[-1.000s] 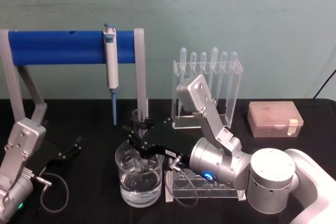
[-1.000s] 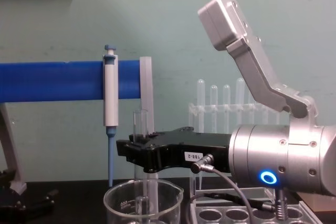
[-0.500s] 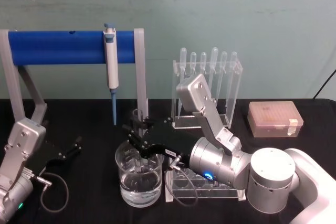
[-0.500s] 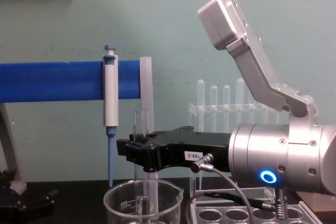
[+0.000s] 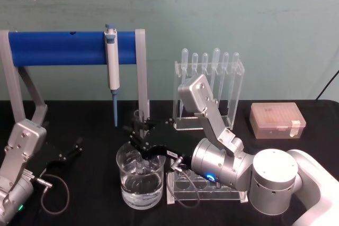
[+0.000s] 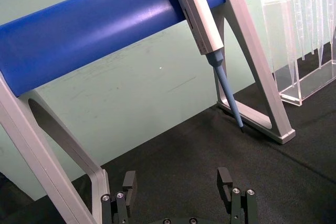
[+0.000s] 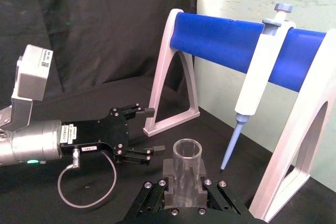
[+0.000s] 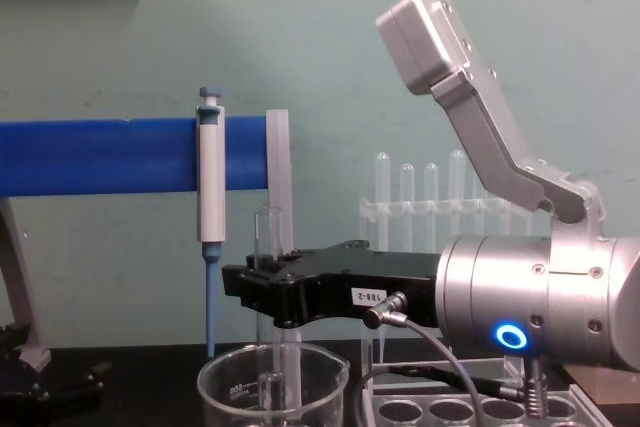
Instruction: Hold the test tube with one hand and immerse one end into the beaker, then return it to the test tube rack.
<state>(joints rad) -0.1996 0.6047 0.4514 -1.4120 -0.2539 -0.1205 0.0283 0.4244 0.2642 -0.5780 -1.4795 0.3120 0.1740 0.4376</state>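
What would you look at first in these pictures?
First, the big silver arm in the middle: its black right gripper is shut on a test tube, held upright with its lower end down inside the beaker of clear liquid. Behind, on the left, a fat blue bar carries a hanging pipettor. The left gripper rests open at the far left.

A lab: pipettor (image 5: pixel 112 67) on stand (image 5: pixel 58 47); racked pipettes (image 5: pixel 216 59); beaker (image 5: pixel 139 186).
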